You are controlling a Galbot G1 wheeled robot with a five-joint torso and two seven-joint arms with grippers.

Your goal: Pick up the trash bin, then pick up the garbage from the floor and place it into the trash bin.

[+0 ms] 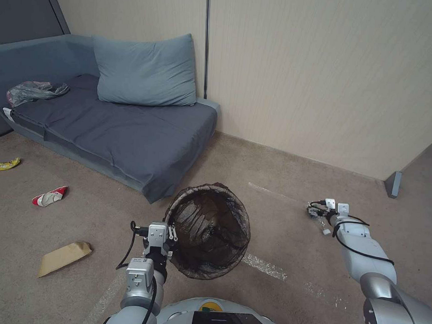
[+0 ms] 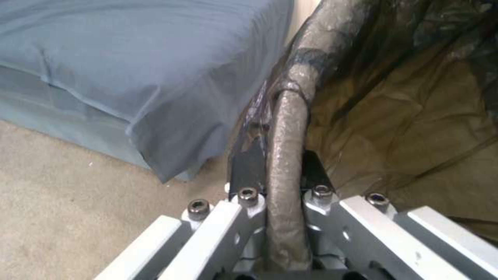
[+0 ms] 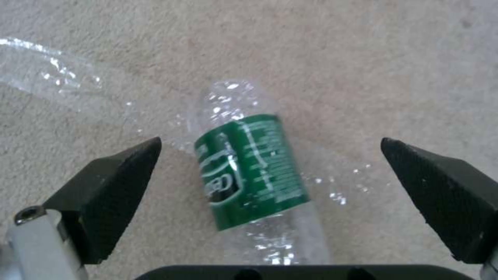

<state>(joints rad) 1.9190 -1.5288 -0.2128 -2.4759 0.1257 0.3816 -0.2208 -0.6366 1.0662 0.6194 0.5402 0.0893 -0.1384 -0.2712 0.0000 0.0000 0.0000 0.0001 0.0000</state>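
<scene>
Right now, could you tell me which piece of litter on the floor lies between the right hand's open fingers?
The clear bottle with the green label, under the right hand; other litter lies far left.

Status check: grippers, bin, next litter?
Left gripper shut on bag-lined bin's rim. Right gripper open over clear green-labelled bottle on carpet. Nothing blocking.

Even, soft indoor light; both wrist views blurred.

clear plastic bottle (image 3: 259,182) with a green label, white print on the label too blurred to read, no other legible text, brand or number on anything else
</scene>
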